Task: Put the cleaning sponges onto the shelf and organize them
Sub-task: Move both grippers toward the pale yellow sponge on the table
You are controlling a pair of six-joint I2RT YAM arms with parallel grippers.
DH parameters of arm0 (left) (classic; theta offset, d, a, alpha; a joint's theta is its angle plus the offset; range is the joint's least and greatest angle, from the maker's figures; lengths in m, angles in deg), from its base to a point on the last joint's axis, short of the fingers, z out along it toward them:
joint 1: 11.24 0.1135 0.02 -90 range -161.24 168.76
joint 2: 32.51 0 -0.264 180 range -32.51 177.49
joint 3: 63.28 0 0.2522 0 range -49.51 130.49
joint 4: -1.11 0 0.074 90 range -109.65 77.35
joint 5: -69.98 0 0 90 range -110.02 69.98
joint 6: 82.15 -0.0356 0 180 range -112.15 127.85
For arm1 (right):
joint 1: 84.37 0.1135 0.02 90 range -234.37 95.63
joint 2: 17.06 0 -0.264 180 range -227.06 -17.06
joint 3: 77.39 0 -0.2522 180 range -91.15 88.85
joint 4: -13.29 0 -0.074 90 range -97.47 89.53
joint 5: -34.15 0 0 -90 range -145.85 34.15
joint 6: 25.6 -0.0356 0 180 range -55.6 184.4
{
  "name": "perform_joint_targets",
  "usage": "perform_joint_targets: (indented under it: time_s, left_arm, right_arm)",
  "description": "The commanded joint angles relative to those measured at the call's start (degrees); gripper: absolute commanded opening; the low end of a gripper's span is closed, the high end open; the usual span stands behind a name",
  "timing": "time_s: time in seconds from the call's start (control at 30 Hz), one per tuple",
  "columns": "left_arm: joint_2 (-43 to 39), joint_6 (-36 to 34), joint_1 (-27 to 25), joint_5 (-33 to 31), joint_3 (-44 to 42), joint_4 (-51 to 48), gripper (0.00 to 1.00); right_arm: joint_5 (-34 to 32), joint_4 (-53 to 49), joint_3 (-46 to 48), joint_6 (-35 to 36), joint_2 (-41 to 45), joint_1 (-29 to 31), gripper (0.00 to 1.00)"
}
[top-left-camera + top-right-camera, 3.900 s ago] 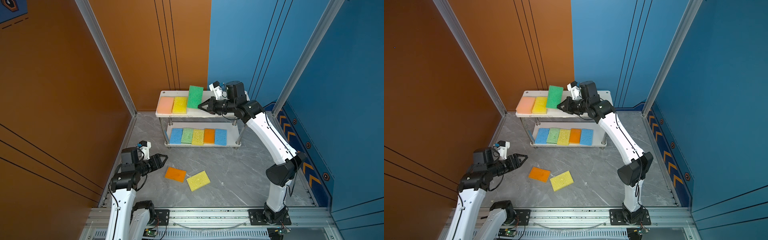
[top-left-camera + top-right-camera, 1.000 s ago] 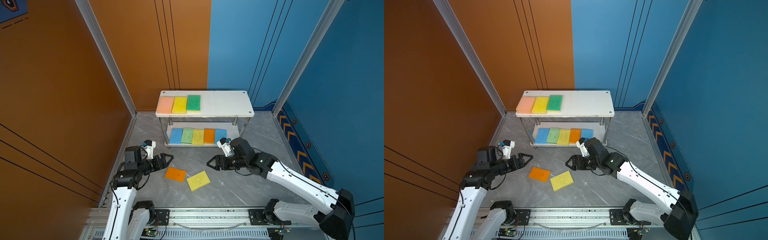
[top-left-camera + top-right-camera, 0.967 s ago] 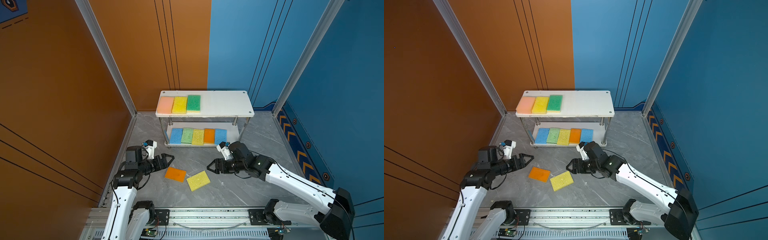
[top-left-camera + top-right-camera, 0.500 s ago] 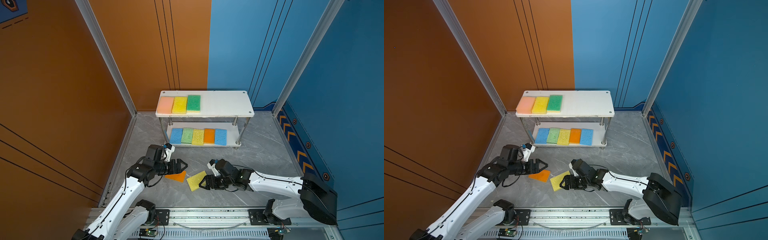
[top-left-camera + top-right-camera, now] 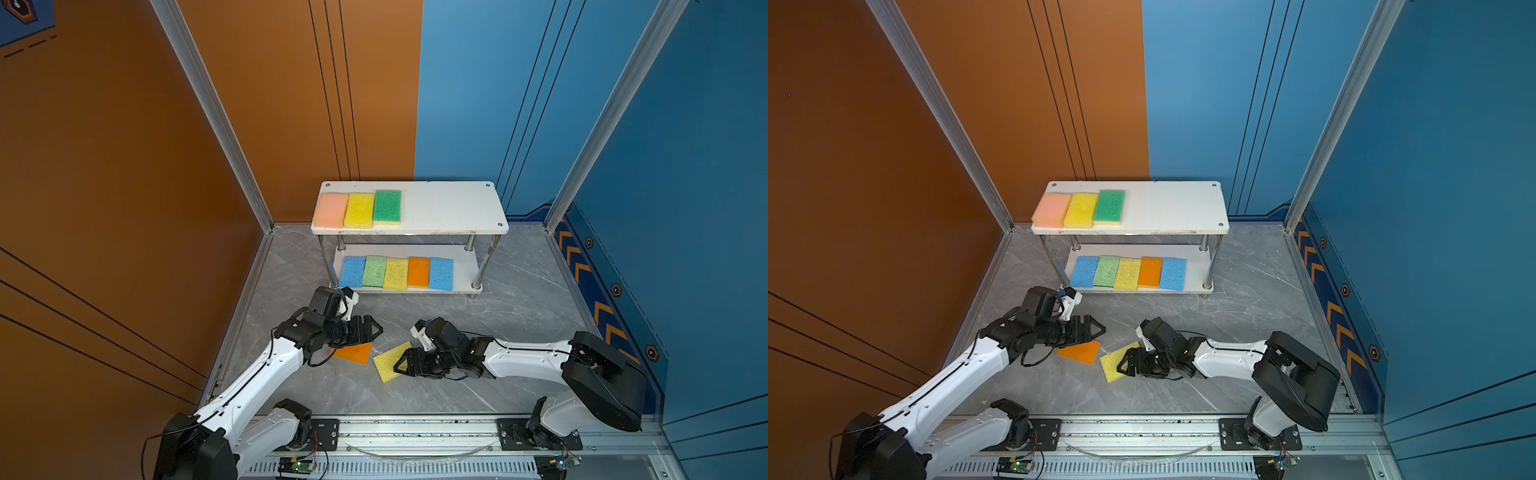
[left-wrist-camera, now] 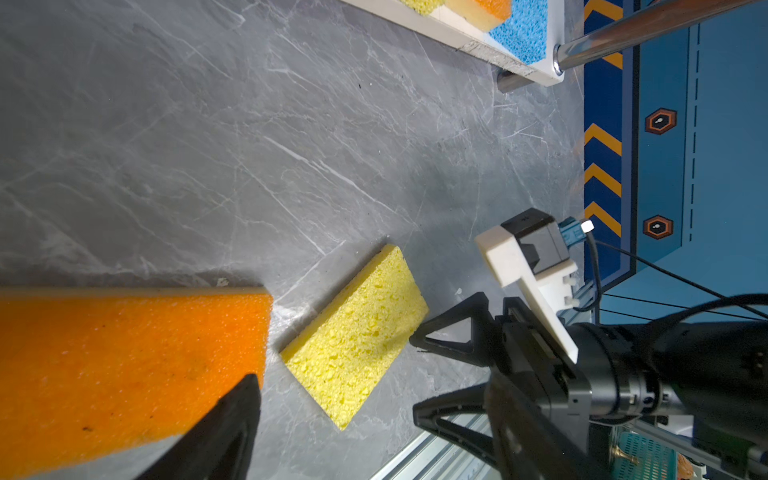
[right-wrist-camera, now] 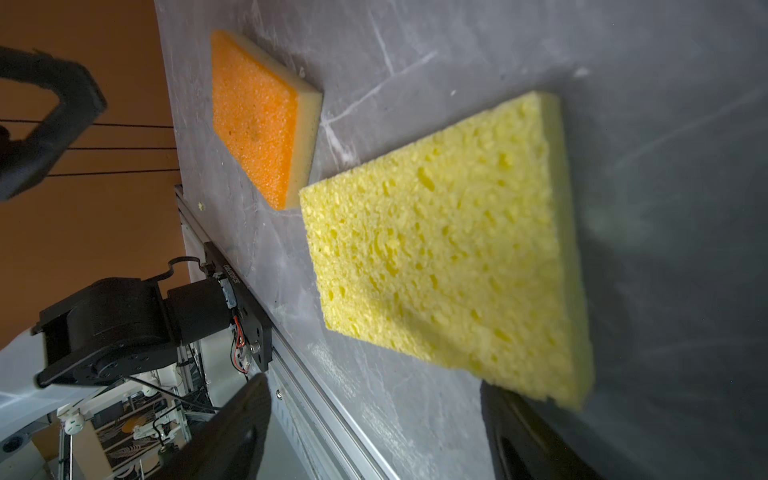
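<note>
1. Ten sponges (image 5: pixel 387 206) in all. Eight sit on the shelf (image 5: pixel 415 230) and two lie loose on the tabletop (image 5: pixel 519 316) in front of it.
2. The top board (image 5: pixel 449 208) holds three, side by side at its left end: peach, yellow, green. The lower board (image 5: pixel 465 270) holds five in a row: blue, light green, yellow, orange, blue.
3. The loose orange sponge (image 5: pixel 353 354) (image 5: pixel 1079 352) lies in front of the shelf's left end. The yellow sponge (image 5: pixel 388 365) (image 5: pixel 1115 363) lies just beside it, nearer the shelf's middle, their corners almost meeting.
4. The left tool (image 5: pixel 376 330) (image 5: pixel 1098 330) is spread over the orange sponge's shelf-side edge and pinches nothing. The right tool (image 5: pixel 400 365) (image 5: pixel 1122 365) is spread at the yellow sponge's side away from the orange one and is not closed on it.
5. The tabletop is flat grey stone-look with white veins. An aluminium rail (image 5: pixel 415 428) runs along the edge farthest from the shelf and carries both arms (image 5: pixel 266 370).
6. Orange walls (image 5: pixel 270 104) stand behind and beside the shelf's left end, and blue walls (image 5: pixel 478 83) behind and beside its right. Yellow chevrons (image 5: pixel 602 307) run along the foot of the blue side wall.
7. Only the top views show the whole shelf and all ten sponges.
8. The left wrist view catches one corner of the lower board. It also shows the right tool (image 6: pixel 415 374) spread beside the yellow sponge (image 6: pixel 357 345), with the orange sponge (image 6: pixel 124 365) close up.
9. Both wrist views show the orange sponge's (image 7: pixel 253 116) pale underlayer and the yellow sponge's (image 7: pixel 440 249) coarse pores.
10. Count: two boards, four metal posts (image 5: pixel 484 266), two arms, two tools.
</note>
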Motion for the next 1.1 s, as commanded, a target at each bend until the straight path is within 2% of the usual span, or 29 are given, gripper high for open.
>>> perform_joint_targets:
  time_s: [0.0, 0.33, 0.5, 0.6, 0.7, 0.73, 1.07]
  left_arm:
    - [1.1, 0.8, -0.9, -2.2, -1.1, 1.8, 0.85]
    - [5.9, 2.2, -4.2, -3.0, -2.6, 6.0, 0.81]
    - [9.8, 2.4, -6.6, -3.9, -1.6, 8.5, 0.77]
    - [13.1, 1.8, -8.1, -4.5, -0.4, 9.1, 0.69]
    - [16.6, 0.9, -9.5, -5.8, 1.3, 9.1, 0.66]
    - [17.6, 0.7, -9.9, -6.0, 1.8, 9.1, 0.65]
    - [25.3, -1.0, -14.1, -7.7, 6.0, 9.0, 0.59]
  right_arm:
    - [-0.7, 0.2, -0.3, 1.9, -0.3, -2.5, 0.81]
    - [0.9, -0.2, -5.6, 4.3, -1.9, -6.9, 0.81]
    - [0.4, -3.1, -3.1, 5.4, 3.8, -9.6, 0.81]
    - [0.2, -5.4, -0.9, 5.9, 8.1, -11.4, 0.81]
    - [0.1, -7.3, 1.2, 6.2, 12.2, -12.1, 0.81]
    - [-0.1, -7.8, 1.6, 6.2, 13.5, -14.1, 0.81]
    - [-0.7, -11.6, 3.5, 6.8, 21.0, -16.2, 0.81]
